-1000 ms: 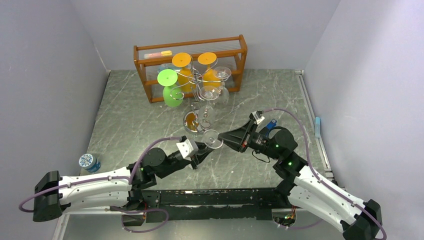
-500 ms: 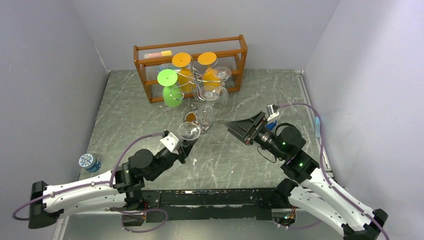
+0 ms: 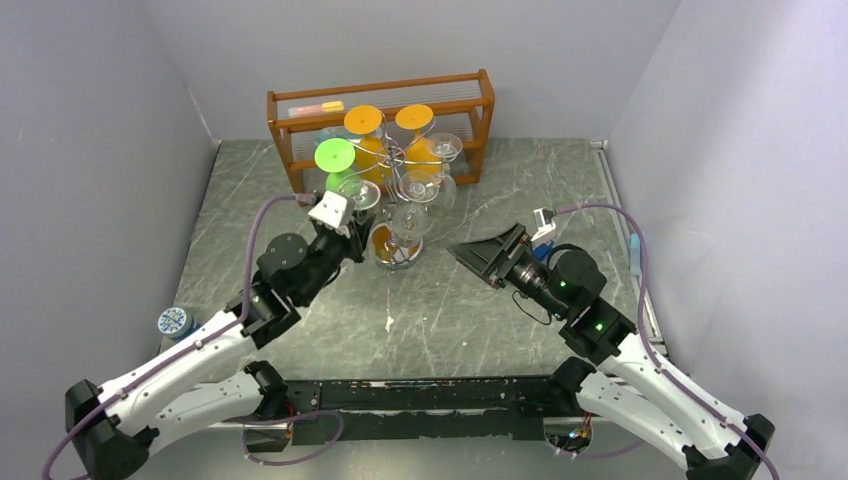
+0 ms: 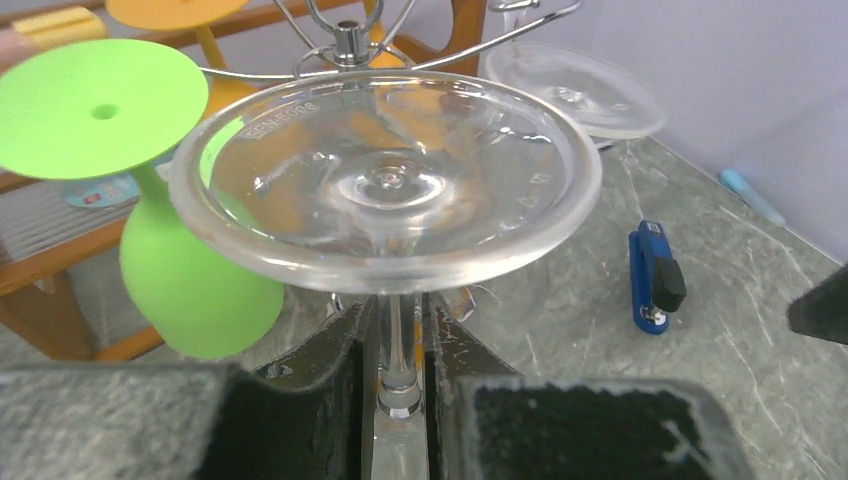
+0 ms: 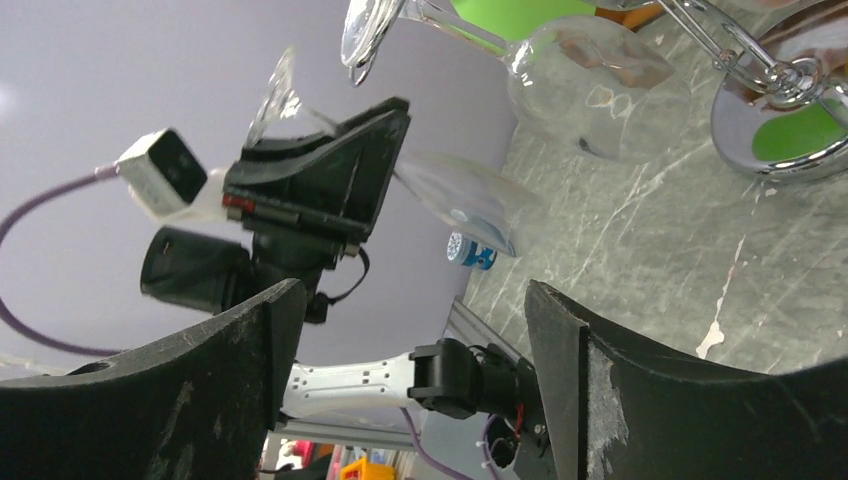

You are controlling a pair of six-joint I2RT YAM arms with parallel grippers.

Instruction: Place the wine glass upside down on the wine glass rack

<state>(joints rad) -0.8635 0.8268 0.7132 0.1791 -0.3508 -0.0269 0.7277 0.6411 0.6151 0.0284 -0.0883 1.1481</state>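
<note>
left jaws grip the inverted wine glass (image 4: 385, 185) by its stem beside the wine glass rack (image 3: 391, 249) near the table's (image 3: 480, 320) far edge, right jaws open; its foot may knock the green glass (image 4: 190, 290).

Table (image 3: 480, 190): grey-green marbled top with pale veins.
Wine glass rack (image 3: 393, 247): its round shiny base stands on the top, about mid-table.
Wooden shelf unit (image 3: 380, 95): just behind the rack, at the back wall.
Blue stapler (image 4: 655, 277): right of the rack, lying flat.
Blue-lidded jar (image 3: 178, 323): well left of the rack, nearer the front.
Pale blue pen (image 3: 635, 252): far right of the rack, at the table's edge.
White smear (image 3: 388, 323): in front of the rack.
</note>
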